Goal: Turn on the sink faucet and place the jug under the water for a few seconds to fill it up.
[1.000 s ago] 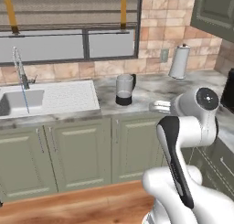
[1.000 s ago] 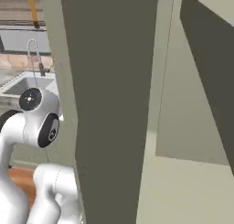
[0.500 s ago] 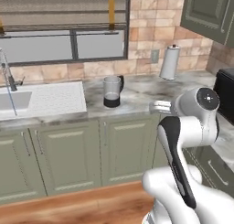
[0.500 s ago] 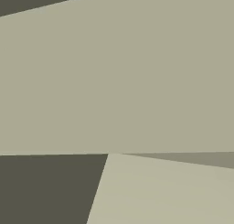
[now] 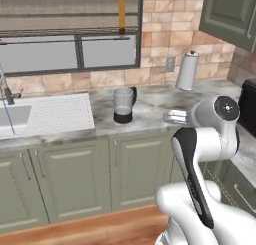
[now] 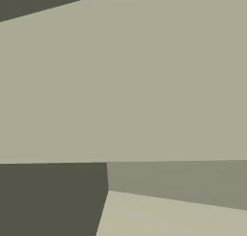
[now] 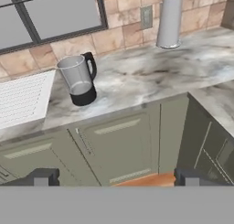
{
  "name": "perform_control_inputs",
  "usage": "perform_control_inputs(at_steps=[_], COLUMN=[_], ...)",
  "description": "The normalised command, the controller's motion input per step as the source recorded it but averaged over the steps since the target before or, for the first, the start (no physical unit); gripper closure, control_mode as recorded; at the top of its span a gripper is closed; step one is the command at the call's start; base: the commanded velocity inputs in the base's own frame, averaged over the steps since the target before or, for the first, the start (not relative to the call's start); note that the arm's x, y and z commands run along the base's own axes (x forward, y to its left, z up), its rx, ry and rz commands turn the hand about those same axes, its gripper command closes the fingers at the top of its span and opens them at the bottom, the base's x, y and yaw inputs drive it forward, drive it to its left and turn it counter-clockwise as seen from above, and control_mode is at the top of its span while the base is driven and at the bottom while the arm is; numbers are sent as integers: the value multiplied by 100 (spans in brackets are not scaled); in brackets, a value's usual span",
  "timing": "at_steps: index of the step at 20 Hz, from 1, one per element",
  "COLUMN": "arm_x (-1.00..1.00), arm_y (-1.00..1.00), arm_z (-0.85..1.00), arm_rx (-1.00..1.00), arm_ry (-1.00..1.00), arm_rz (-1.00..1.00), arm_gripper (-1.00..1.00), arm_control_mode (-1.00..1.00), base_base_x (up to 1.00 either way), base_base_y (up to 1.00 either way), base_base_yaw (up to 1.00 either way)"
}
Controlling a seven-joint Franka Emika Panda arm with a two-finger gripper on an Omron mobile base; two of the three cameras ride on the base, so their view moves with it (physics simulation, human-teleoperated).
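The jug sits upright on the marble counter, just right of the drainboard, black handle toward the wall; faucet is at the far left edge with a thin blue stream running into the sink; gripper is wide open with nothing in it, well back from the jug, out over the cabinet doors; a white canister stands by the wall further right

The base cameras shift rightward along the counter over the last second. The sink and sink faucet now sit at the left edge, the jug near centre. The right base view loses arm and sink.
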Motion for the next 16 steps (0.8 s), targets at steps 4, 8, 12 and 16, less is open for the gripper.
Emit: perform_control_inputs(at_steps=[4,8,12,16], arm_x=[0,0,0,0], arm_y=[0,0,0,0], arm_z=[0,0,0,0], arm_rx=[0,0,0,0], arm_ry=[0,0,0,0], arm_rz=[0,0,0,0], arm_gripper=[-100,-100,-100,-100], arm_control_mode=[100,100,100,100], base_base_x=[98,96,64,8], base_base_y=[-11,-15,-28,-46], base_base_yaw=[0,0,0,7])
